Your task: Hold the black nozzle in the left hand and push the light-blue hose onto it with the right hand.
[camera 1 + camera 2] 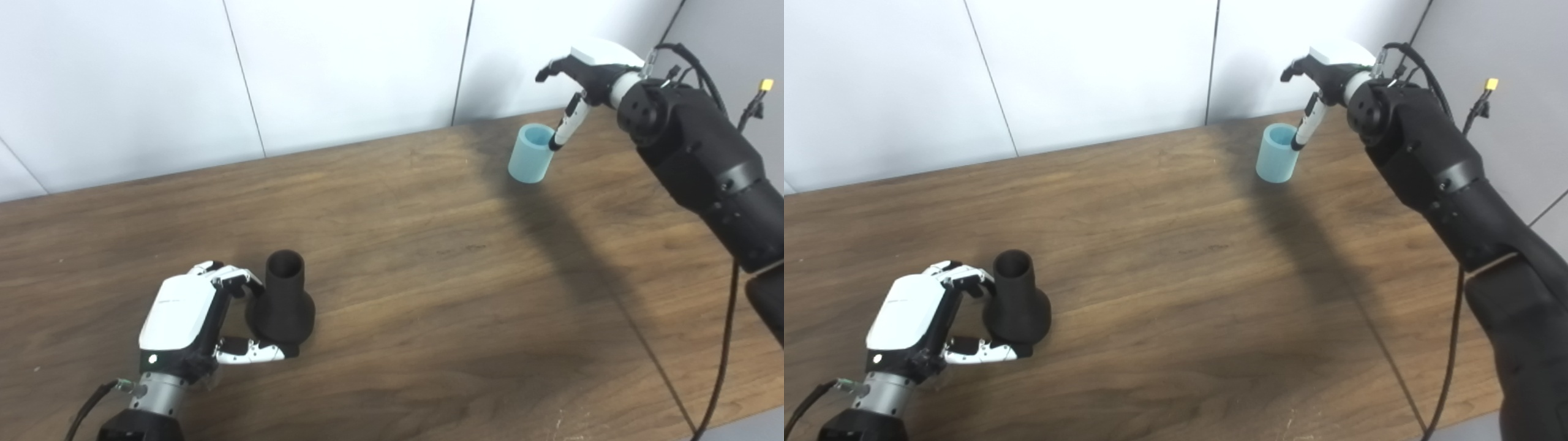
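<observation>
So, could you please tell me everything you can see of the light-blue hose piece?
The light-blue hose is a short, thick-walled tube, matte and rubbery-looking, open at the top. It stands on end, slightly tilted, on the wooden table near the far right edge by the wall. One finger of the right hand reaches down to its rim; whether it dips inside is unclear. It is not grasped.

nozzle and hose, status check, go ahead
Left hand cupping black nozzle, upright on table. Right hand open over light-blue hose, one finger at its rim. Nothing between them.
</observation>
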Available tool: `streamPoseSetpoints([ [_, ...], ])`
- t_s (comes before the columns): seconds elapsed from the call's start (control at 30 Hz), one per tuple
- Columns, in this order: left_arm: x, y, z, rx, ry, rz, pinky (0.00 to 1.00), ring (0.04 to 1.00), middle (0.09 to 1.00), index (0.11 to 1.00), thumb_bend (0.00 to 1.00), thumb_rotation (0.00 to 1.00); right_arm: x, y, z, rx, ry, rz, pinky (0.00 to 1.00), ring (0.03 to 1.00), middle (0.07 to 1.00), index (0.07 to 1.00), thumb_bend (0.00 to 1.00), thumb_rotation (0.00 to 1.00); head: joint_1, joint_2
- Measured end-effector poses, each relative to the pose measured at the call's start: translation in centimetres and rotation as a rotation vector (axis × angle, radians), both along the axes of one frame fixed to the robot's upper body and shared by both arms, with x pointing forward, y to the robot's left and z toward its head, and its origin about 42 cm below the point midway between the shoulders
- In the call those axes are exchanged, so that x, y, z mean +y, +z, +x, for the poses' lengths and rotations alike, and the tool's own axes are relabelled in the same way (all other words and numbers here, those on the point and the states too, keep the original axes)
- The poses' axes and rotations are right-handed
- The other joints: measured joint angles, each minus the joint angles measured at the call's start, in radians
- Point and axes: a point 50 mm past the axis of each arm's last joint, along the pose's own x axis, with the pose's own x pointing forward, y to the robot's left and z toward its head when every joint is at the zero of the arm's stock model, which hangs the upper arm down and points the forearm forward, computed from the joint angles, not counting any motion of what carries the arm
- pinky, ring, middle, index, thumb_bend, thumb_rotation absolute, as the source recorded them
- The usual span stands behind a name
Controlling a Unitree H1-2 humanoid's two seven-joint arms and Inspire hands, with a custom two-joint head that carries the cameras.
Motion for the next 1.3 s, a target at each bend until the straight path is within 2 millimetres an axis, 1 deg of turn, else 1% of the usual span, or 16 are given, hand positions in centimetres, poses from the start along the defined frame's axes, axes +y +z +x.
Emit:
streamPoseSetpoints([
  [0.03,0.0,0.0,0.0,0.000,0.000,0.000,0.81,0.674,0.634,0.484,0.52,0.04,-0.1,-0.4,0.2,0.013,0.000,-0.004,0.84,0.931,0.910,0.825,0.99,0.14,0.000,0.000],
  [0.1,0.0,0.0,0.0,-0.001,0.000,0.000,0.81,0.676,0.635,0.484,0.52,0.04,0.0,-1.1,0.5,0.036,-0.007,0.004,0.86,0.956,0.923,0.847,0.97,0.11,0.003,0.002],
  [0.13,0.0,0.0,0.0,0.000,0.001,0.000,0.82,0.676,0.635,0.483,0.52,0.04,0.1,-1.4,0.8,0.042,-0.009,0.014,0.84,0.951,0.922,0.849,0.98,0.10,0.003,0.002],
  [0.2,0.0,0.0,0.0,0.000,0.001,-0.001,0.81,0.673,0.633,0.483,0.52,0.04,0.2,-2.0,1.1,0.057,-0.015,0.026,0.80,0.929,0.918,0.846,1.00,0.12,0.006,-0.003],
  [0.27,0.0,0.0,-0.1,0.000,-0.001,-0.003,0.81,0.672,0.632,0.484,0.52,0.04,0.1,-2.7,1.4,0.068,-0.025,0.032,0.79,0.920,0.923,0.837,1.00,0.13,0.006,-0.005],
  [0.3,0.0,-0.1,-0.1,0.000,-0.001,-0.003,0.81,0.673,0.633,0.484,0.52,0.04,0.0,-2.9,1.6,0.065,-0.027,0.037,0.75,0.879,0.931,0.834,1.00,0.12,0.005,-0.006],
  [0.33,0.0,-0.1,-0.1,0.000,0.000,-0.003,0.81,0.673,0.633,0.484,0.52,0.04,-0.1,-2.8,1.8,0.058,-0.025,0.040,0.74,0.865,0.933,0.834,1.00,0.11,0.005,-0.006],
  [0.4,0.0,-0.1,-0.1,0.000,0.000,-0.003,0.81,0.671,0.632,0.484,0.52,0.04,-0.2,-2.7,1.9,0.054,-0.021,0.043,0.69,0.820,0.896,0.824,0.99,0.11,0.000,-0.009],
  [0.43,0.0,-0.1,-0.1,0.000,0.000,-0.003,0.81,0.671,0.632,0.484,0.52,0.04,-0.2,-2.8,1.9,0.054,-0.019,0.044,0.68,0.813,0.890,0.823,0.99,0.11,-0.001,-0.009],
  [0.5,0.0,-0.1,-0.1,-0.001,0.000,-0.003,0.81,0.672,0.632,0.484,0.52,0.04,-0.3,-2.9,1.9,0.053,-0.012,0.045,0.72,0.846,0.873,0.816,1.00,0.13,-0.003,-0.011],
  [0.63,0.0,0.0,-0.1,-0.001,0.001,-0.003,0.80,0.667,0.628,0.483,0.52,0.04,-0.2,-3.2,2.0,0.057,-0.009,0.047,0.76,0.871,0.872,0.822,1.00,0.13,-0.002,-0.008],
  [0.7,0.0,0.0,-0.1,0.000,0.001,-0.004,0.81,0.672,0.630,0.484,0.52,0.04,-0.1,-3.3,2.0,0.058,-0.010,0.049,0.82,0.910,0.880,0.830,0.99,0.14,0.003,-0.005],
  [0.83,0.0,0.0,-0.1,0.000,0.000,-0.004,0.82,0.674,0.630,0.484,0.52,0.04,0.0,-3.3,2.0,0.059,-0.010,0.050,0.81,0.959,0.895,0.835,0.99,0.13,0.005,-0.005],
  [1.0,0.0,0.0,-0.1,-0.001,0.001,-0.002,0.81,0.671,0.631,0.484,0.52,0.04,0.0,-3.4,2.0,0.060,-0.010,0.068,0.76,0.885,0.887,0.812,0.99,0.10,0.008,0.000],
  [1.1,0.0,0.0,-0.1,-0.001,0.001,-0.002,0.81,0.673,0.633,0.484,0.52,0.04,0.0,-3.6,2.0,0.064,-0.009,0.075,0.73,0.828,0.857,0.793,0.99,0.09,0.008,0.002],
  [1.3,0.0,0.0,-0.1,0.000,0.001,-0.002,0.82,0.675,0.635,0.484,0.52,0.04,-0.1,-4.6,1.5,0.081,0.007,0.074,0.71,0.769,0.804,0.761,0.98,0.09,0.011,0.006],
])
